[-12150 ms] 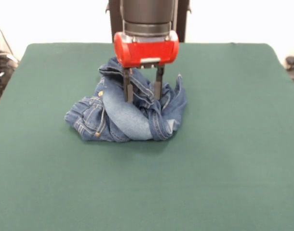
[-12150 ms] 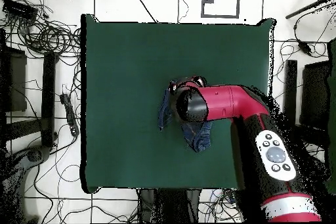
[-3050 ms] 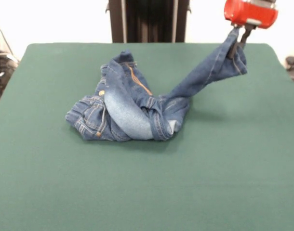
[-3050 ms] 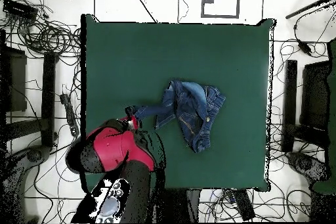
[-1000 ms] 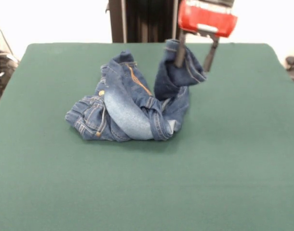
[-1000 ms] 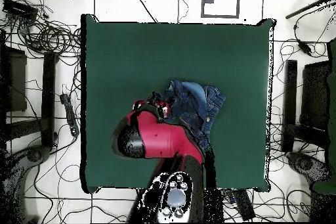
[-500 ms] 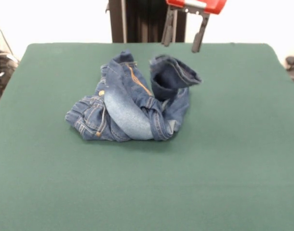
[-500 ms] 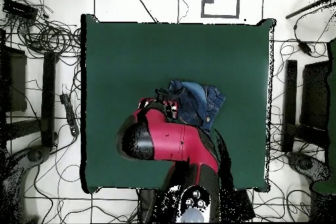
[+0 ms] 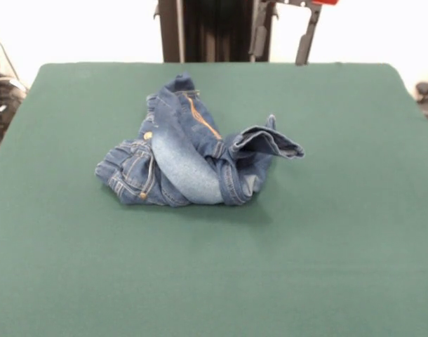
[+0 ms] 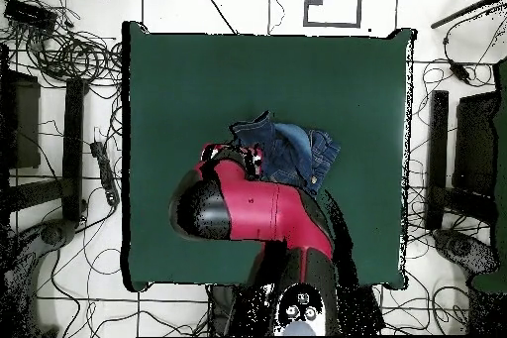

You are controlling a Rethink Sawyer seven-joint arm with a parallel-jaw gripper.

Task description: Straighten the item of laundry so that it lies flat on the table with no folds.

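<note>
Dropped from my gripper [image 9: 281, 43], the trouser leg is flopping back onto the bunched jeans [image 9: 189, 156] mid-table [image 9: 340, 232]; I am hovering empty, fingers apart, seemingly just behind the heap's right side.

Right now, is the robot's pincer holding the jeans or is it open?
Pincer: open and empty, raised above the table's far edge, clear of the crumpled jeans.
</note>
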